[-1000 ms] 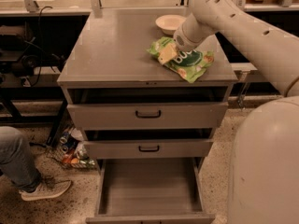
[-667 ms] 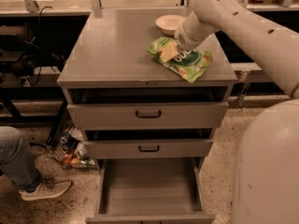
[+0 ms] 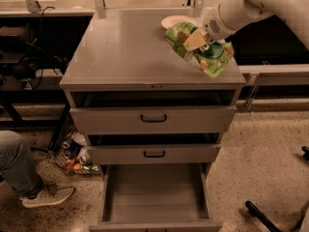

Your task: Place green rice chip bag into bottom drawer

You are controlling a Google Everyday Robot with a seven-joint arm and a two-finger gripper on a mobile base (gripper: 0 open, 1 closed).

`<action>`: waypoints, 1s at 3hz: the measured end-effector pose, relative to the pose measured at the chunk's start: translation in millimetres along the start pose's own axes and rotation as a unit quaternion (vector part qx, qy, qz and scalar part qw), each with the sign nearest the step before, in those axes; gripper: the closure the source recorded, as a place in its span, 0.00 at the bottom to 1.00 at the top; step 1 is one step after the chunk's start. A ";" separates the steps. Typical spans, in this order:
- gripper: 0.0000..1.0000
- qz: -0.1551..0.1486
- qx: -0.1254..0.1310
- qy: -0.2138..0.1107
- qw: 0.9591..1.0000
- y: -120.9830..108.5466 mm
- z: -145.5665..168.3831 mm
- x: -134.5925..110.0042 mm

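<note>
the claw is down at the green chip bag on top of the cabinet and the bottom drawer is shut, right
Not quite. The camera view shows the bottom drawer pulled open, not shut. The claw isn't down either: it has lifted the green rice chip bag above the cabinet top.

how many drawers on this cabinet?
3, stacked: top drawer and middle drawer each slightly open, bottom drawer pulled far out. Gripper is at the bag over the right of the cabinet top.
</note>
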State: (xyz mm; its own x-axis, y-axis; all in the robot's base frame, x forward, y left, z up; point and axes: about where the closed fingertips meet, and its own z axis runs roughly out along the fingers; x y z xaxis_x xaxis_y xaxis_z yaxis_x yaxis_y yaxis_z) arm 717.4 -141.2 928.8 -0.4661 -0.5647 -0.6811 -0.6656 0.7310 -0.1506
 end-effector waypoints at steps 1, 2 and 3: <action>1.00 0.000 0.000 0.000 1.000 0.2 0.4 -0.1; 1.00 -0.006 -0.009 -0.004 1.000 4.2 -2.9 3.8; 1.00 -0.042 -0.075 -0.017 0.996 52.0 -40.5 35.3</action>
State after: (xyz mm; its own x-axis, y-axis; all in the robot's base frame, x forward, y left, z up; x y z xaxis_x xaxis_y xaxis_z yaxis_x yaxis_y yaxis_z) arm 642.7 -138.6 926.0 -0.3873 -0.6062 -0.6946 -0.7818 0.6153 -0.1010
